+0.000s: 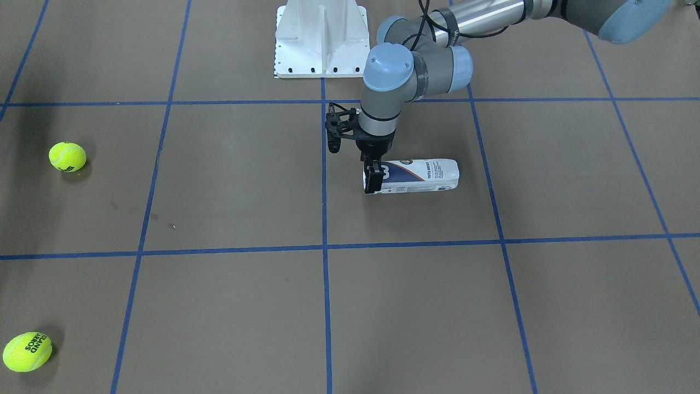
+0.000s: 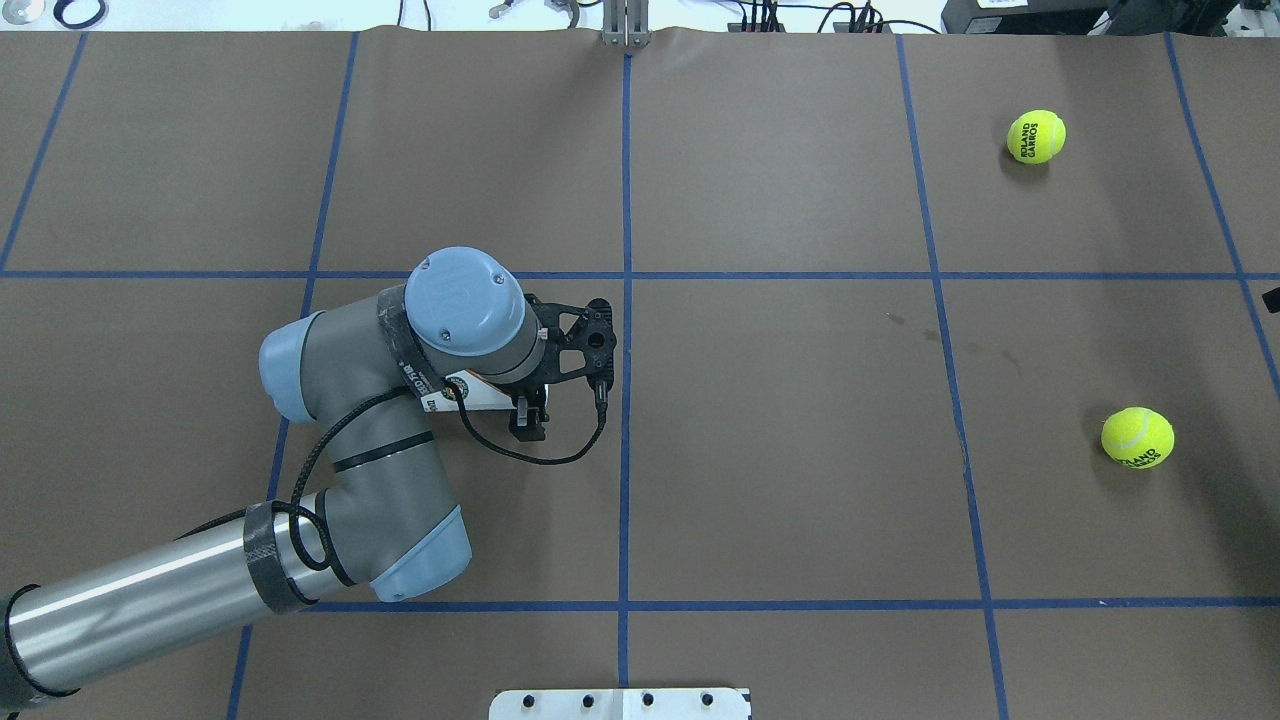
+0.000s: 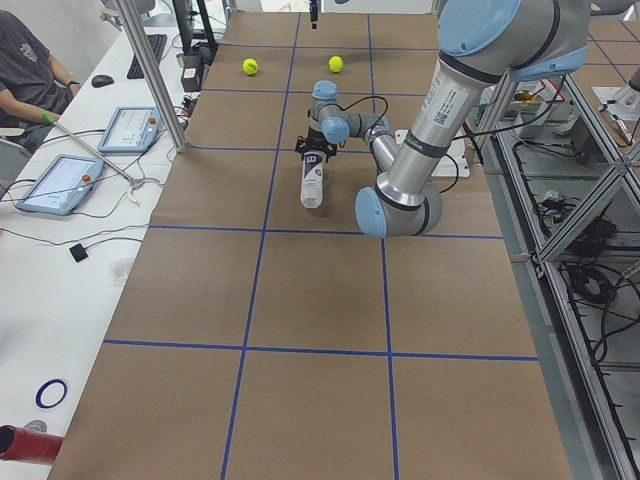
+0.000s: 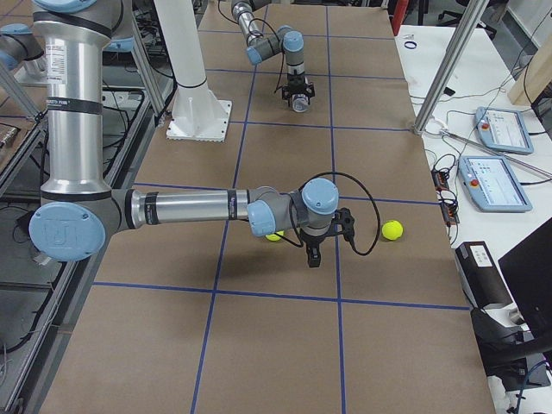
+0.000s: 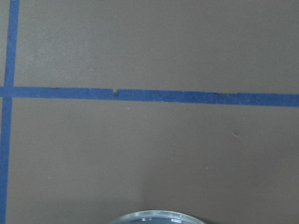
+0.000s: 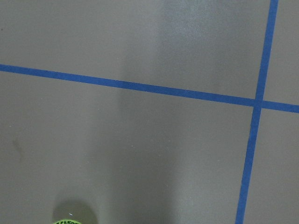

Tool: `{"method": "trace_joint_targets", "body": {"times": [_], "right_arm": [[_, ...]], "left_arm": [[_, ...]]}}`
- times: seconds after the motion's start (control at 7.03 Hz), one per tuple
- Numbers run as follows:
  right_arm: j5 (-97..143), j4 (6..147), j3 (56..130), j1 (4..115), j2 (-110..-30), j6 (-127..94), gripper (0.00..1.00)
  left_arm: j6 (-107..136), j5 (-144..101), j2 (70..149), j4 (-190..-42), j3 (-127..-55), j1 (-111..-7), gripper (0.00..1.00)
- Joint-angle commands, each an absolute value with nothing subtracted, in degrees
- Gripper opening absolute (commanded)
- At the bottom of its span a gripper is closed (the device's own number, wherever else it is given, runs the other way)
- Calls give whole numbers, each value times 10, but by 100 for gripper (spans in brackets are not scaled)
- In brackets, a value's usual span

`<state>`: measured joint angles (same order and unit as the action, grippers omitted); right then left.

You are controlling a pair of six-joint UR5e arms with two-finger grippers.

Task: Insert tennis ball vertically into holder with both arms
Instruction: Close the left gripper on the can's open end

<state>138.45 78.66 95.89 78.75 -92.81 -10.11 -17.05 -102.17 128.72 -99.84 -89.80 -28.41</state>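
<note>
1. Found the tube (image 1: 421,175) lying on its side, label up, on the brown tabletop (image 1: 229,186), inside one square of blue tape (image 1: 324,219), near the white base (image 1: 321,38).
2. Saw the left end effector (image 1: 374,174) pointing straight down at the tube's rimmed end, with one of its fingers (image 1: 373,183) showing against the tube's side; could not tell whether pinching the tube or merely spread around it.
3. Caught only the rim (image 5: 159,217) at the bottom edge of the left wrist view, with bare tabletop and tape beyond.
4. Spotted two yellow-green balls with dark lettering, resting well apart from the tube toward the robot's right: the nearer ball (image 2: 1137,437), closer to the robot, and the farther ball (image 2: 1036,136).
5. Made out the right end effector (image 4: 315,256) hanging fingers-down just beside the nearer ball, above the tabletop; could not tell whether spread or pressed together.
6. Picked up a sliver of that ball at the bottom edge of the right wrist view.
</note>
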Motion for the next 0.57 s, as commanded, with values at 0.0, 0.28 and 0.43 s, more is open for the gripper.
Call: {"method": "trace_joint_targets", "body": {"times": [0.0,0.28,0.43], "right_arm": [[1389,787,959,788,-927,-101,99],[1389,787,958,788,-928,-101,99],[1389,787,958,788,-927,-101,99]], "left_arm": [[-171,-1013,1288,-998,-897,-284,98],[-171,-1013,1287,-998,-897,-284,97],[-171,-1009,1286,-998,-897,-284,97]]}}
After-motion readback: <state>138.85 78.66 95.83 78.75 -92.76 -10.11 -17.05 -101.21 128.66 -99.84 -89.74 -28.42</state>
